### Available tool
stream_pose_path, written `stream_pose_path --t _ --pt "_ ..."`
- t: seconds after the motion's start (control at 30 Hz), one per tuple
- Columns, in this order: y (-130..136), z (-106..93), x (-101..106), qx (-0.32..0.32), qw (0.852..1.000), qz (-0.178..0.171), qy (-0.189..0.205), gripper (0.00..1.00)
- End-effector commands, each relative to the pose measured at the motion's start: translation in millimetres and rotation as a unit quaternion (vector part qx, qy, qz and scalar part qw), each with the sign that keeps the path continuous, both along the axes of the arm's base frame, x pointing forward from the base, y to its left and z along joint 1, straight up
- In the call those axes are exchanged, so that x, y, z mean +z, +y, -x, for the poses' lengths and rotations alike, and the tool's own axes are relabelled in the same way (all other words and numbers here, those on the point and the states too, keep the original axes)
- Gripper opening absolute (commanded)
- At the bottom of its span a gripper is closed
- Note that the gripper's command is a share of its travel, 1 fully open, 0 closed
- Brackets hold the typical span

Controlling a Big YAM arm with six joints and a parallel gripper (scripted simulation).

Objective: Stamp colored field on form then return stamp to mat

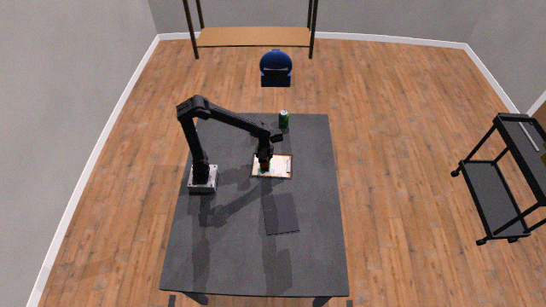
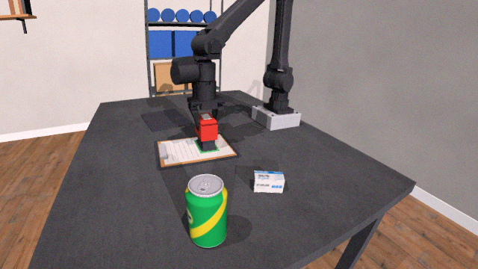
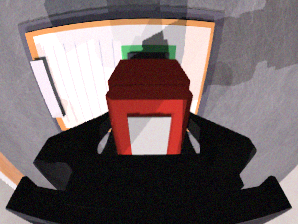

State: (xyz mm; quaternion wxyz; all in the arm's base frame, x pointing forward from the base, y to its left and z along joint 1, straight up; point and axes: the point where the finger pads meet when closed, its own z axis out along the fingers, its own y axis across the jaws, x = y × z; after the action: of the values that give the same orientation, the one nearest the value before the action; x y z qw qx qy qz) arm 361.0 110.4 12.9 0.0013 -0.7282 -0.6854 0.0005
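Note:
The red stamp stands upright with its dark base on the green field of the form, a white sheet on a clipboard. My gripper is shut on the stamp's upper part from above. In the wrist view the stamp sits between my fingers and the green field shows just beyond it. In the overhead view the stamp is at the left end of the clipboard. The dark mat lies on the table nearer the front edge.
A green and yellow can stands near the table's edge in the exterior view, and a small white box lies beside it. The arm's base is on the table's left side. A black cart stands on the floor at the right.

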Motion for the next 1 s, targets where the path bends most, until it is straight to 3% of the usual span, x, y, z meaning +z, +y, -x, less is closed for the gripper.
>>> stream_pose_path --t 0.0,0.3,0.53,0.77,0.83,0.97 --pt "8 -22.8 25 -0.001 1.0 -0.008 -0.029 0.33" --pt "8 -22.8 28 -0.001 1.0 -0.008 -0.03 0.33" --pt "8 -21.7 67 -0.001 0.999 -0.008 -0.031 0.33" --pt "8 -19.7 54 -0.001 1.0 -0.003 -0.015 0.33" --pt "4 -9.1 52 -0.001 1.0 -0.002 -0.01 0.33" --pt "-7 -28.2 55 0.007 1.0 -0.003 -0.015 0.33"
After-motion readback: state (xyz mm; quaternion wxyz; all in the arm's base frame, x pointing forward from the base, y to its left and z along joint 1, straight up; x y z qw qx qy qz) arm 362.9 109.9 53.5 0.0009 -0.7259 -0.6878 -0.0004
